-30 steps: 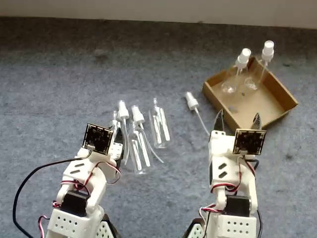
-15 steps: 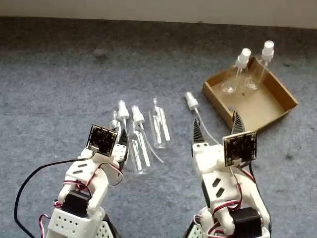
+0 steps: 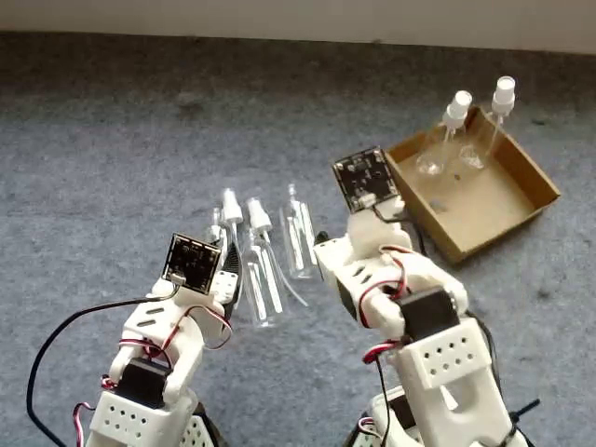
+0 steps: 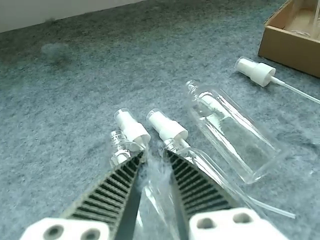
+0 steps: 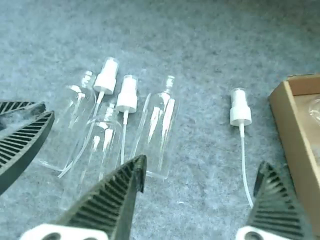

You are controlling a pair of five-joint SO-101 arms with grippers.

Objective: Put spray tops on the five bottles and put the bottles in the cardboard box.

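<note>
With right gripper spread wide near the top and left gripper closed near the bottles, could bump the top away.

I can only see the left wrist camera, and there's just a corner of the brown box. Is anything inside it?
Observer: Yes. A capped bottle and a second capped bottle stand at the far end of the cardboard box.
Operator: Cool! What's the other arm's gripper doing?
Observer: The right gripper is open above the carpet, and the loose spray top lies just ahead of it, next to the box.
</note>
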